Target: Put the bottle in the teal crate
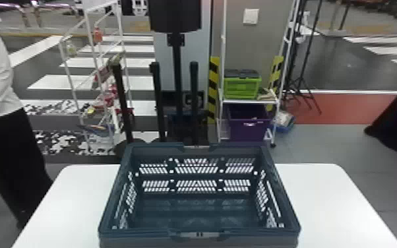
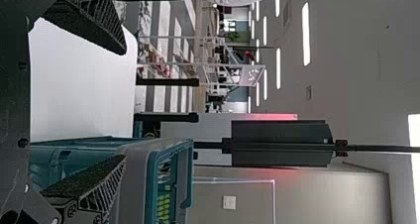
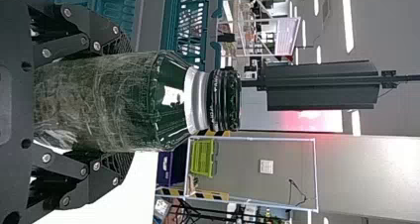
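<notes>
Gripping the dark green bottle [image 3: 114, 85] round its fat body with the right gripper [image 3: 124, 105], one black finger on each side, most likely to stop a slip or a roll. Standing upright in that hold, with the black cap [image 3: 224, 100] on top and the neck [image 3: 197, 100] free: a good way up for setting down on its bottom.

Seeing the left gripper [image 2: 123, 105] wide open near the crate, with nothing in it; probably not needed for a job this small.

Finding the teal crate [image 1: 135, 233] flat on the white worktop [image 1: 326, 204], with the open top up and a long side toward the robot, maybe for easy dropping in from above. Having the bottle on the near side, by the right end, outside and not yet in. Needing a lift over the rim next, then a slow trip down; could bump the wall or tip over after letting go.

Looking farther back, on a rack: a green box [image 1: 242, 88] above a purple box [image 1: 249, 127], perhaps stacked like that to save room.
</notes>
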